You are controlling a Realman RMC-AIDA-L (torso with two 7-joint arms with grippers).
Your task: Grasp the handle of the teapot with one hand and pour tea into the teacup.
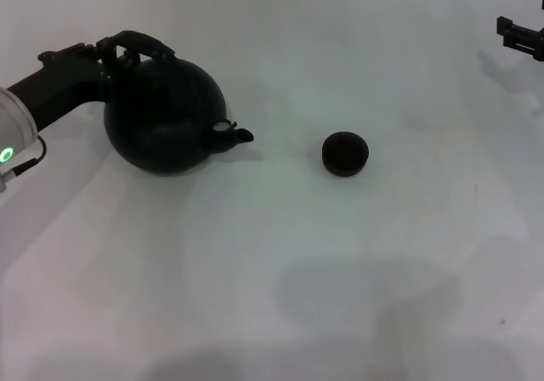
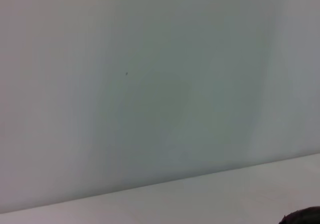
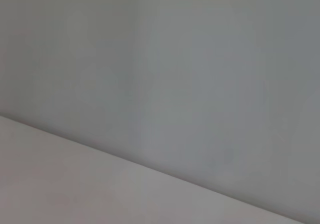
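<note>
The left gripper [image 1: 115,51] is reaching from the robot's left side to the top of the teapot [image 1: 166,117], and it is meeting the handle [image 1: 144,42] there. Black gripper and black handle are blending together, so I cannot tell if the fingers are closed around the handle or only lying beside it. The teapot is sitting on the white table [image 1: 272,270], toward the left side in the head view, and it is looking a little tilted, with the short light-tipped spout [image 1: 234,133] pointing to the teacup [image 1: 344,153]. The teacup is standing upright on the table near the centre, apart from the spout, with bare table between them. The right gripper [image 1: 520,36] is hanging at the far right edge of the head view, well apart from the cup; its fingers are not showing clearly. Both wrist views are showing a plain wall and the table surface, with a piece of a black object at the lower right corner of the left one.
</note>
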